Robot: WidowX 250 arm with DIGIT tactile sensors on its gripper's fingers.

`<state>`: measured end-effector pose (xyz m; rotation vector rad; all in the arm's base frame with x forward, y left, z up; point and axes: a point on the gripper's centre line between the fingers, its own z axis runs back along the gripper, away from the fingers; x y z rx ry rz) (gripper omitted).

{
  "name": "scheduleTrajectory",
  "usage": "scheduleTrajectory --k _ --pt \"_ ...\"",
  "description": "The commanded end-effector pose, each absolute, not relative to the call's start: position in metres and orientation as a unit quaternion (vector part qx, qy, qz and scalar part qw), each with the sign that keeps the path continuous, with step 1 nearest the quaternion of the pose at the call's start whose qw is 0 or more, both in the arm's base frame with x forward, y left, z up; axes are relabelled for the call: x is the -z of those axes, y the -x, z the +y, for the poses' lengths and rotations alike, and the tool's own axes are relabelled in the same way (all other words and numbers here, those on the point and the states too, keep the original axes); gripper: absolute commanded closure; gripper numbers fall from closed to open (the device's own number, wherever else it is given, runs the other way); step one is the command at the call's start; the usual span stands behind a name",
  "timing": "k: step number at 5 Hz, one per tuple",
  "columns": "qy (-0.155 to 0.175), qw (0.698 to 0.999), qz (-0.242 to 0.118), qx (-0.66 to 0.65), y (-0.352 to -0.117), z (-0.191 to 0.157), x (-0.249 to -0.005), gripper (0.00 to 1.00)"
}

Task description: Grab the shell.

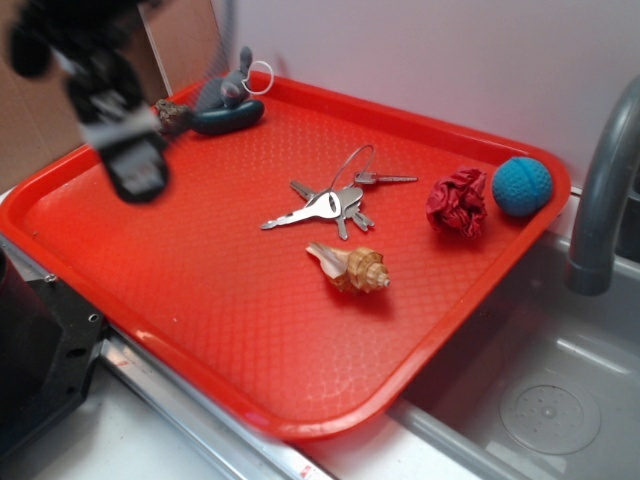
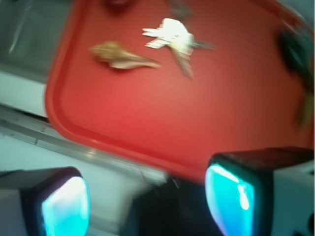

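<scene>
Pincer (image 2: 147,196) pads sit wide apart and empty right up against the wrist cam, hovering off the red tray (image 2: 98,132) edge, with the shell (image 2: 120,55) well ahead and left, long axis crosswise, just beside the keys (image 2: 172,39).

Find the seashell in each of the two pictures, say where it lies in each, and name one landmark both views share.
Exterior: the seashell lies near the middle of the red tray, just in front of the bunch of keys.
Wrist: the seashell is at upper left, left of the keys, near the tray's edge.
Shared landmark: the bunch of keys beside it.
</scene>
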<state>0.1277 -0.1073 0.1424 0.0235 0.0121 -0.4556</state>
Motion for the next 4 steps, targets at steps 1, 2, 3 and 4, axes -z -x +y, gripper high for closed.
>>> scheduleTrajectory --k 1,2,3,4 --pt "-0.019 0.891 -0.009 0.454 -0.153 -0.130 -0.105 0.00" --pt "-0.022 0.873 -0.047 0.484 -0.178 -0.129 -0.101 0.00" --pt "-0.021 0.848 -0.076 0.525 -0.203 -0.133 -0.095 0.00" --pt "-0.011 0.826 -0.067 0.560 -0.213 -0.135 -0.077 0.00"
